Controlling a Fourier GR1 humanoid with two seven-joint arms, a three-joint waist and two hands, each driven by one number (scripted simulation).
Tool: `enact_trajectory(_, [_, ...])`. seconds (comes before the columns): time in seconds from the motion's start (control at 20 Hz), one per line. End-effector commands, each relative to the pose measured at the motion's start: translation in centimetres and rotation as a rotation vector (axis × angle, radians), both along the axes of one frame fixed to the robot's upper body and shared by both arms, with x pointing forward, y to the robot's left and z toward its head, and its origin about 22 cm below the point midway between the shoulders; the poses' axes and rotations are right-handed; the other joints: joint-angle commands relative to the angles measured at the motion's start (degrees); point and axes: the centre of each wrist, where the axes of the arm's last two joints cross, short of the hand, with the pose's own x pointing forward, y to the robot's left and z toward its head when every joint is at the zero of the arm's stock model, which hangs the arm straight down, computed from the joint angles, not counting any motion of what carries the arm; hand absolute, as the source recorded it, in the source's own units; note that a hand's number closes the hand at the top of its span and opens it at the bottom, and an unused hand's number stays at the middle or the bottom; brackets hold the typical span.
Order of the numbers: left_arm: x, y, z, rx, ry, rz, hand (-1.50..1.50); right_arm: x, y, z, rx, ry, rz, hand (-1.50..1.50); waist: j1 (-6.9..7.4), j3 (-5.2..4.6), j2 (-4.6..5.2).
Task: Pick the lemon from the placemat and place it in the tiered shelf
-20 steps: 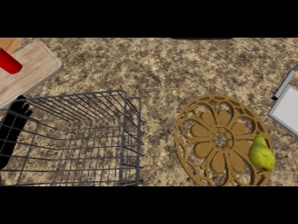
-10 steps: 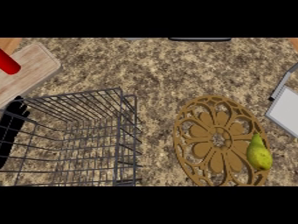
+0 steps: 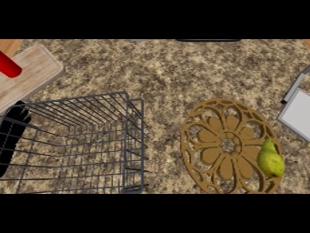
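A yellow-green lemon (image 3: 270,159), pear-like in shape, lies on the right edge of a round brown openwork placemat (image 3: 219,146) at the lower right. The tiered shelf (image 3: 83,141) is a dark wire basket at the lower left, with nothing visible inside it. My left hand (image 3: 3,142) shows black behind the shelf's left wires, fingers straight and pointing up, holding nothing. It is far from the lemon. My right hand is out of sight.
A red can (image 3: 2,63) stands on a wooden cutting board (image 3: 24,82) at the upper left. A grey-rimmed white tray (image 3: 309,114) lies at the right edge, close to the placemat. A dark object (image 3: 208,40) shows at the top edge. Speckled counter lies between shelf and placemat.
The left hand has shifted slightly left and down behind the shelf's wires. A dark object is still in view at the top edge. The lemon has not moved.
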Motion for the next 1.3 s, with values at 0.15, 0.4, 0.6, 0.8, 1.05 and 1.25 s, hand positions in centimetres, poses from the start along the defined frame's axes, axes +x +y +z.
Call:
enact_trajectory(0.15, [-0.7, 0.2, -1.7, 0.0, -0.007, -0.004, 0.0, -3.2, -0.5, 2.4, 0.159, -0.183, 0.052, -1.5, -0.93, -0.45, 0.48])
enact_trajectory(0.4, [-0.9, -0.9, -1.0, -0.012, 0.018, 0.0, 0.0, -8.6, -1.3, 5.2, 0.163, -0.297, 0.07, -1.5, -1.83, -0.43, 0.2])
enact_trajectory(0.6, [-1.3, -0.1, -2.4, -0.012, 0.033, 0.014, 0.0, -14.1, -3.1, 8.3, 0.162, -0.365, 0.028, -1.5, -2.58, -0.46, 0.21])
enact_trajectory(0.8, [-2.9, 2.1, -1.4, -0.01, 0.031, 0.029, 0.0, -19.8, -3.6, 10.1, 0.14, -0.311, -0.062, -1.5, -3.24, -0.45, -0.13])
enact_trajectory(1.05, [-2.8, 0.4, -1.1, -0.005, 0.038, 0.041, 0.0, -26.2, -4.5, 12.2, 0.156, -0.226, -0.054, -1.5, -5.08, -0.4, -0.51])
enact_trajectory(1.25, [-4.1, 1.7, -2.1, -0.02, 0.042, 0.093, 0.0, -30.9, -5.4, 11.4, 0.135, -0.234, 0.002, -1.5, -6.5, -0.36, -0.79])
